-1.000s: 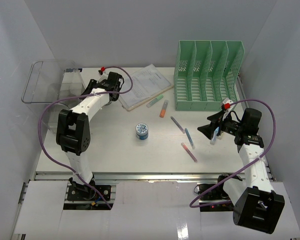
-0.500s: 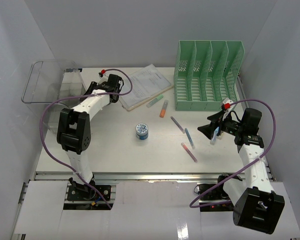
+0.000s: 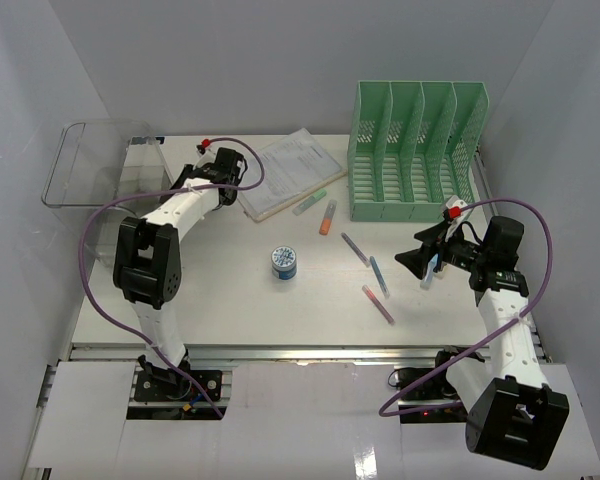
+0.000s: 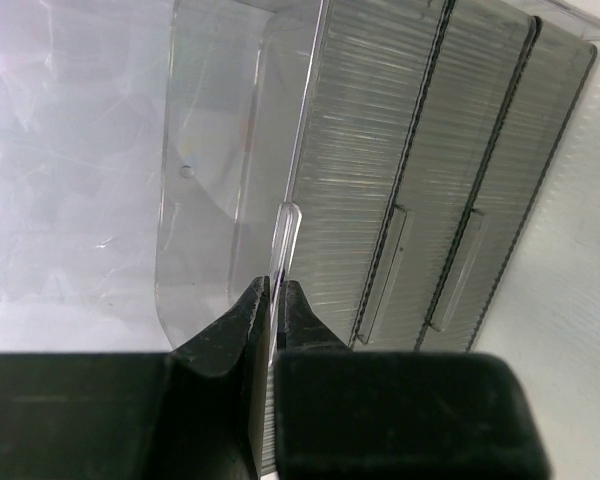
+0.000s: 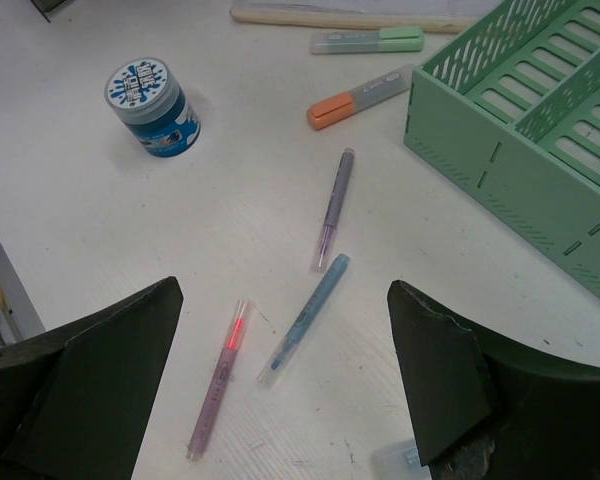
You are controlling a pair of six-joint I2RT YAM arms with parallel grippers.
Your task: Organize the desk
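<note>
The white desk (image 3: 230, 300) carries scattered items. My left gripper (image 3: 187, 170) is at the back left, shut on the thin handle of a clear plastic drawer (image 3: 100, 165). In the left wrist view the fingertips (image 4: 258, 300) pinch that clear handle (image 4: 286, 225). My right gripper (image 3: 417, 262) is open and empty, hovering over the right side of the desk. Below it in the right wrist view (image 5: 283, 290) lie a purple pen (image 5: 333, 208), a blue pen (image 5: 305, 318) and a pink pen (image 5: 218, 378).
A mint-green file rack (image 3: 415, 150) stands at the back right. Papers on a clipboard (image 3: 290, 172) lie at the back middle, with a green highlighter (image 3: 309, 203) and an orange highlighter (image 3: 327, 217) beside them. A blue jar (image 3: 283, 262) stands mid-desk.
My left gripper has closed on the drawer's handle. The right arm has not moved.
</note>
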